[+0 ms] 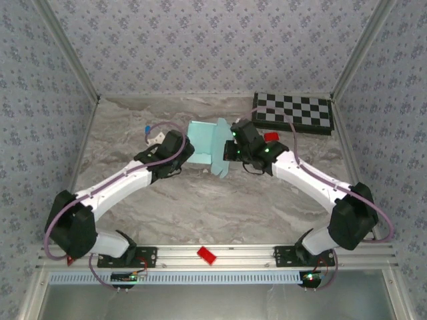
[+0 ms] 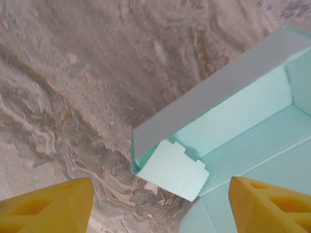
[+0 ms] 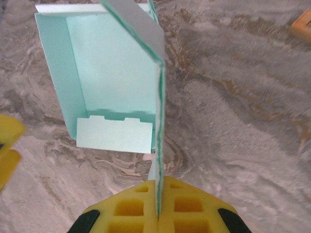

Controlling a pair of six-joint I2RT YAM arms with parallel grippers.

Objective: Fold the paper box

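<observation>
The pale mint paper box (image 1: 203,141) lies partly folded at the middle of the marble table, between both arms. In the right wrist view its inside (image 3: 114,73) faces up, with a notched flap (image 3: 114,136) at the near end and one side panel (image 3: 159,141) standing on edge. My right gripper (image 3: 158,213) is shut on that upright panel's top edge. In the left wrist view the box's open corner (image 2: 228,126) and notched flap (image 2: 175,170) lie just ahead of my left gripper (image 2: 160,208), which is open with its yellow fingers (image 2: 48,204) wide apart and nothing between them.
A black-and-white checkered board (image 1: 293,111) lies at the back right. A small red block (image 1: 271,137) sits just behind the right wrist; another red piece (image 1: 206,255) rests on the front rail. Patterned walls close in the table on three sides.
</observation>
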